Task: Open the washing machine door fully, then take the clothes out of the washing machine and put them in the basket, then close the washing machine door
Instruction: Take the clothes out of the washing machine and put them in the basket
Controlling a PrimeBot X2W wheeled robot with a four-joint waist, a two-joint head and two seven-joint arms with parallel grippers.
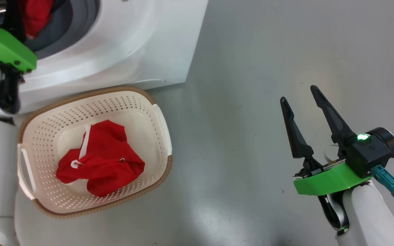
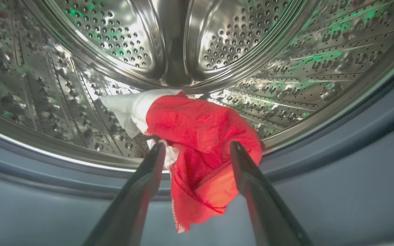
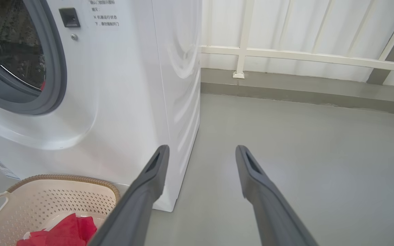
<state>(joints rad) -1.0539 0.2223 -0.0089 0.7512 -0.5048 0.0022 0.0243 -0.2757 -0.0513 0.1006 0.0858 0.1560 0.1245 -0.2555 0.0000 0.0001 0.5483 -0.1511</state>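
As the red garment (image 2: 197, 123) looks limp and light, the spread-wide left claw (image 2: 197, 145) should pinch its 12 o'clock bunch.

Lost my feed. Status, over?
Left gripper open, flanking red garment at drum lip. Right gripper open, idle. Second garment in basket. No obstruction seen.

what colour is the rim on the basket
Brown with a woven look, on the cream-white basket; the head view shows it best.

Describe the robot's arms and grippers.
The right gripper has two long dark tapered jaws on a bright green plastic bracket, a black box with a green light, a teal cable plug and a white forearm. The left gripper looks alike.
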